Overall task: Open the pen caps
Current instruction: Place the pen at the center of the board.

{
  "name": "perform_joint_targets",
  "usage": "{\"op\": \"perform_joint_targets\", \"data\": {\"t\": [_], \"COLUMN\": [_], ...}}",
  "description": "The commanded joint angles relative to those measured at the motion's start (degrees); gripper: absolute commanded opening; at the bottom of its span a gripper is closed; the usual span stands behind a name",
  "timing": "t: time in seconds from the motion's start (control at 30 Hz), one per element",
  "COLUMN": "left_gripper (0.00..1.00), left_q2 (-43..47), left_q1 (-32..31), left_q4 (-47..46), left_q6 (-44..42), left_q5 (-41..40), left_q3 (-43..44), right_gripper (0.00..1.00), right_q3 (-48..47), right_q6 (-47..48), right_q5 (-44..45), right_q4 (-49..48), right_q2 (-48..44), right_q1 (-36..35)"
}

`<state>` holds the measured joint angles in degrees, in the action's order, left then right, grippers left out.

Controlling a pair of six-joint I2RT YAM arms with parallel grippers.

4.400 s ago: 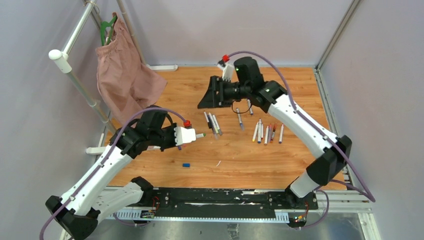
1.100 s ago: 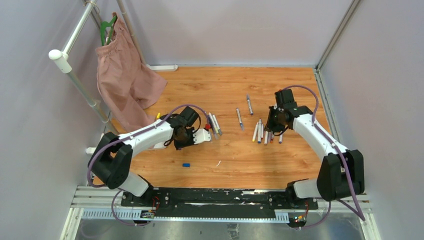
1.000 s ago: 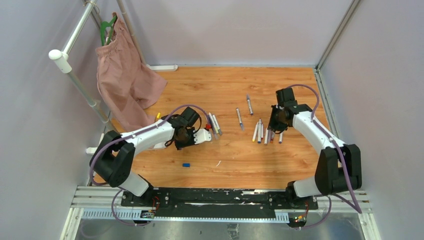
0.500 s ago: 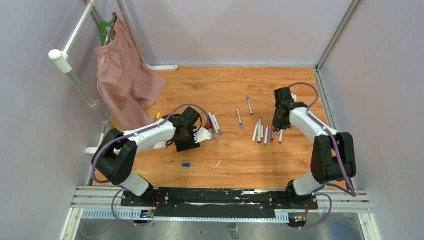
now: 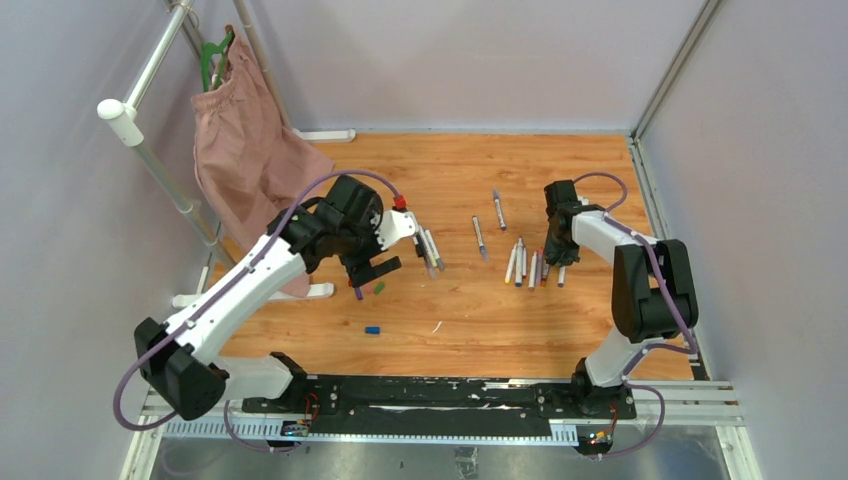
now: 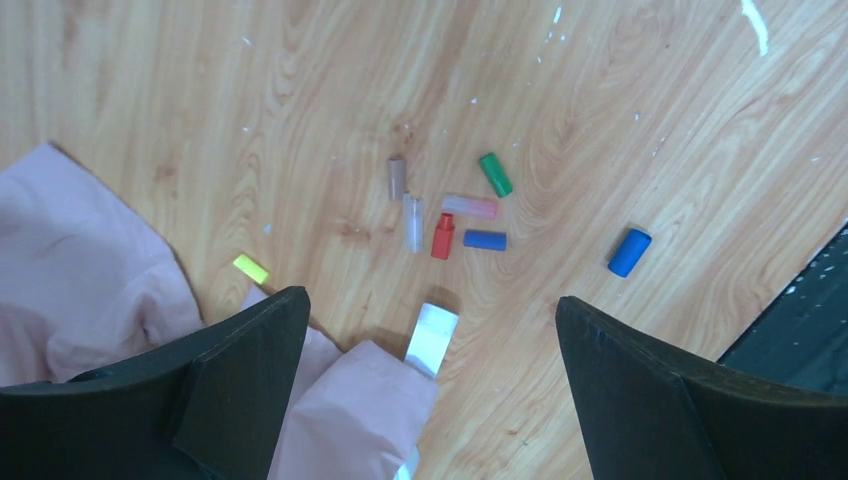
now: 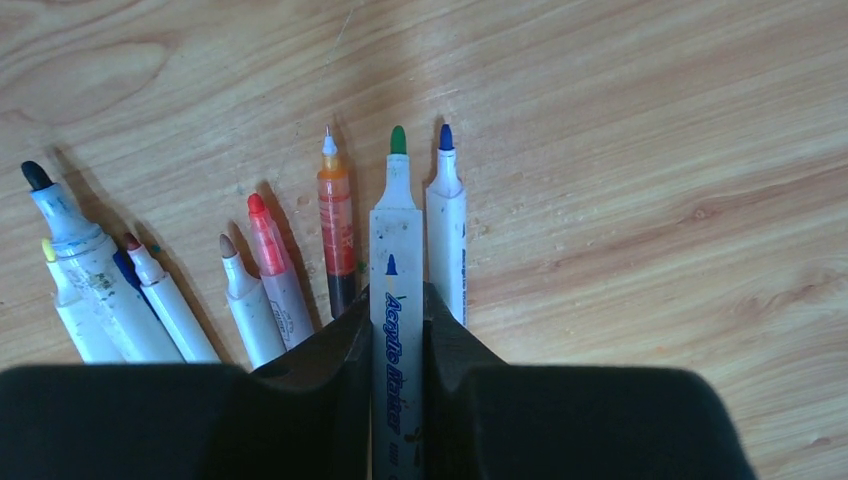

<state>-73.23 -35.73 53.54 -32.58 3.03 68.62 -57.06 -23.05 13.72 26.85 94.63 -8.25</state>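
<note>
Wood-grain table (image 6: pixel 600 80) with a faint sheen — smooth plastic pen caps (image 6: pixel 495 174), matt pink cloth (image 6: pixel 80 260), matt black fingers (image 6: pixel 640 400).

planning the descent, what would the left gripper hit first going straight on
Probably the white piece sticking out of the pink cloth, centred in the open left gripper; depth is unclear.
</note>
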Motion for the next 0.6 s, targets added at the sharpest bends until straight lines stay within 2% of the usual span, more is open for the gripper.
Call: {"op": "perform_joint_targets", "data": {"t": [0.0, 0.13, 0.23, 0.43, 0.57], "left_gripper": [1.0, 1.0, 1.0, 1.0, 1.0], "left_q2": [4.01, 5.2, 5.21, 5.24, 5.45], "left_q1": [0.44, 0.73, 0.74, 1.33, 2.19], "left_q4": [6.53, 8.49, 9.35, 9.57, 9.57], "left_q6": [2.37, 2.93, 3.14, 3.53, 3.96], "left_q5": [1.67, 2.02, 1.72, 0.78, 0.45], "left_q3": [4.04, 7.61, 8.28, 8.09, 8.64], "right_gripper": [0.23, 0.35, 0.38, 0.35, 0.35], "right_q3": [-0.17, 0.61, 1.18, 0.17, -3.5], "right_q6": [-0.4, -0.9, -1.12, -1.89, -2.05], "right_q5": [-1.16, -2.1, -2.27, -2.83, -1.31], "right_q4": [-0.22, -0.06, 0.37, 1.77, 2.15], "right_q2": [1.06, 0.3, -0.98, -6.86, -11.43], "right_q1": [0.87, 0.86, 0.86, -0.02, -6.06]}}
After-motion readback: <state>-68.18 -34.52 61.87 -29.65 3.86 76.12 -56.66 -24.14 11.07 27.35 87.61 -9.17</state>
